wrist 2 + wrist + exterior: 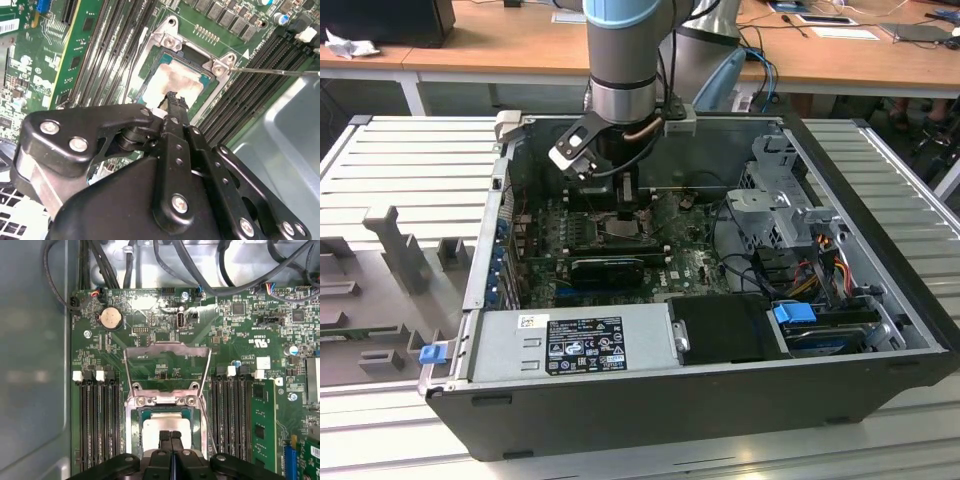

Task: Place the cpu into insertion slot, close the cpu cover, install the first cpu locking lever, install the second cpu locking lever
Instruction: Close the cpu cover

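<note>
Your black gripper (171, 434): fingers together | tips cover part of the pale silver square cpu (151, 432) | possibly touching it.

dark printed label (585, 345), power supply (650, 335), print illegible

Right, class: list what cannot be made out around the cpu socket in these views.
- cpu: first wrist view, its near part hidden under the shut jaws.
- Jaw tips against the cpu: second wrist view, contact or gap unclear.
- cpu cover: exterior view, too small and dim.
</note>
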